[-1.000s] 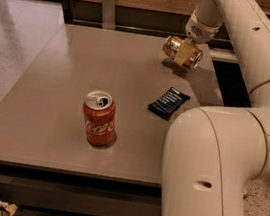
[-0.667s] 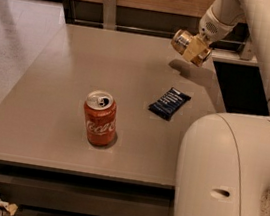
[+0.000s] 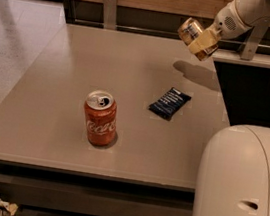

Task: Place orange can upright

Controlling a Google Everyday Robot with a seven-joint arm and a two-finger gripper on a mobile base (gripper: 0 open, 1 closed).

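Hanging above the table's (image 3: 42, 116) far right, gripper (image 3: 204, 42) clamped on tilted orange can (image 3: 189, 30), red Coke can (image 3: 100, 120) upright up front, dark packet (image 3: 169, 103) lying flat.

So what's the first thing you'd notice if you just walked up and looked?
Probably the red Coca-Cola can, standing upright by itself near the front of the table. Next is the gripper, up in the air over the far right corner, holding the orange can tilted and clear of the tabletop. A dark packet lies flat between the two.
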